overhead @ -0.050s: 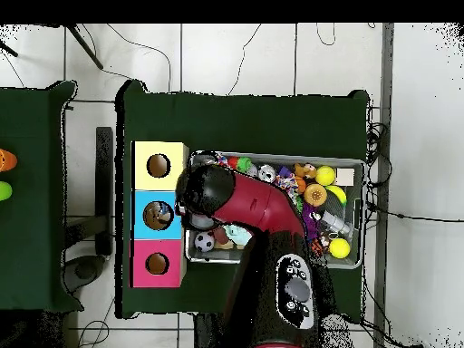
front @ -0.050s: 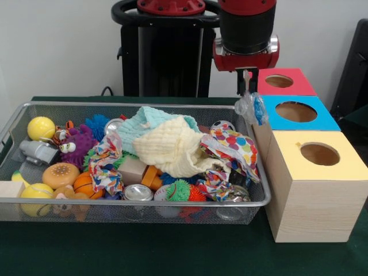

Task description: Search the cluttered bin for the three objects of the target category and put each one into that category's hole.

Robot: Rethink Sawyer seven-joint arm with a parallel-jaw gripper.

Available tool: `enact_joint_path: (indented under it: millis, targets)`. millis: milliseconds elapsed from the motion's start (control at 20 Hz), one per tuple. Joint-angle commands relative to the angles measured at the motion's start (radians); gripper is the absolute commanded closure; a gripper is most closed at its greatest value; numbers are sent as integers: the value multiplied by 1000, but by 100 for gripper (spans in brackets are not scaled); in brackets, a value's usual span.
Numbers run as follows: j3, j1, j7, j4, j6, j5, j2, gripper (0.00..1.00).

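gripper [front @ -0.050s: 247, 86] clamping crumpled plastic bottle [front @ -0.050s: 251, 108] by blue box [front @ -0.050s: 299, 112] | overhead: arm hides grasp

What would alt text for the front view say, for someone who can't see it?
A red and black robot arm's pincer holds a crumpled clear plastic item between a wire bin and three wooden boxes with round holes: red, blue, yellow. The bin is crammed with balls, cloths, cans and toys.
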Motion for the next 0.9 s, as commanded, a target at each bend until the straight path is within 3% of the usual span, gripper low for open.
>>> enact_joint_path:
  millis: [50,600,900]
  targets:
    - [-21,14,345,-40,151,39,-22,100]
    - [-45,25,429,-47,194,50,-61,100]
    - [-40,72,495,-54,153,61,-42,100]
